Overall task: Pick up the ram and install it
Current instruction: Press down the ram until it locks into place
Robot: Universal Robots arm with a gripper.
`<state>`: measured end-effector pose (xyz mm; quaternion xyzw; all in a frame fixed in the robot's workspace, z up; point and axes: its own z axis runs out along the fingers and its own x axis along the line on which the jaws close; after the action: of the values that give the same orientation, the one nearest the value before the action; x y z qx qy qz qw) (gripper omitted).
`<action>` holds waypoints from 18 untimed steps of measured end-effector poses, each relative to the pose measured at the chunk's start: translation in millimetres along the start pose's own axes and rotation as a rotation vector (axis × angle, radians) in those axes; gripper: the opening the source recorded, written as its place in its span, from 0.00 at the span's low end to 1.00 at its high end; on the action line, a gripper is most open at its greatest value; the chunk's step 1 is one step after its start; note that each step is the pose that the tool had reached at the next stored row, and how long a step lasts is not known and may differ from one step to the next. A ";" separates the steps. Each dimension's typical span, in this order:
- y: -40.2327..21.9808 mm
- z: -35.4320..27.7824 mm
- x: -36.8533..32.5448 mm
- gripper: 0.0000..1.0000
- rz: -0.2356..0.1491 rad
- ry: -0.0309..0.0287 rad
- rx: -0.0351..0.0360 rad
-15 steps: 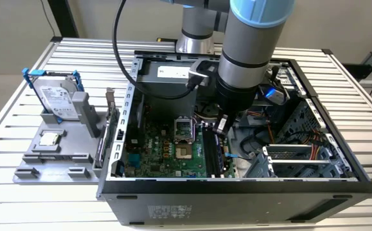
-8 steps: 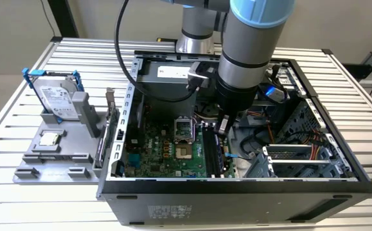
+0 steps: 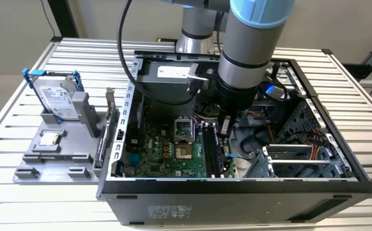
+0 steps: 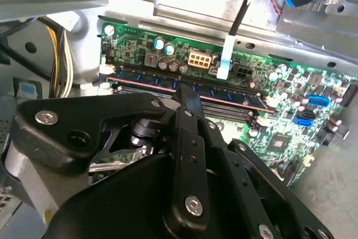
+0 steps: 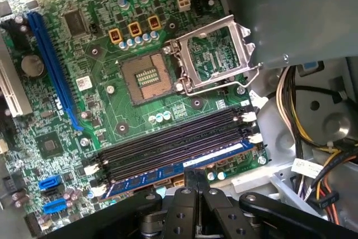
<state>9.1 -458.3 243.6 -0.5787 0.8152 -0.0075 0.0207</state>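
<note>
On the exterior view's left, a grey plastic parts tray (image 3: 57,161) sits on the slatted metal desk (image 3: 19,115). In the tray stands a large silver hard drive with blue brackets (image 3: 56,98), upright, and in front of it lies a small square silver processor chip (image 3: 48,139). Just beside the tray, toward the exterior view's right, is the open black computer case (image 3: 237,185), lying on its side with the green motherboard (image 3: 163,151) facing up.

Near the middle of the board, the empty processor socket with its raised metal frame (image 5: 215,54) shows in the first wrist view, and next to it run the long black memory slots (image 5: 168,144).

The ram (image 5: 184,166), a thin bluish circuit-board stick, lies along the outermost slot in both wrist views, on the side of the row away from the socket; whether it is fully seated cannot be told. The black hand (image 5: 193,175) of the grey and blue robot arm (image 3: 250,53) reaches down into the case over that slot, its fingers drawn in close together with their tips on the ram's upper edge near the middle of the stick.

On the exterior view's right, orange and yellow cables (image 3: 301,139) run past a metal drive cage (image 3: 298,163).
</note>
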 end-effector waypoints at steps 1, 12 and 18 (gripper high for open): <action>0.0 0.0 0.0 0.00 -0.012 -0.0001 -0.0005; 0.1 1.3 0.1 0.00 -0.131 0.0015 -0.0164; 0.0 1.6 0.2 0.00 -0.225 -0.0014 -0.0184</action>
<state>9.1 -458.5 242.1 -0.6667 0.7452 -0.0019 0.0150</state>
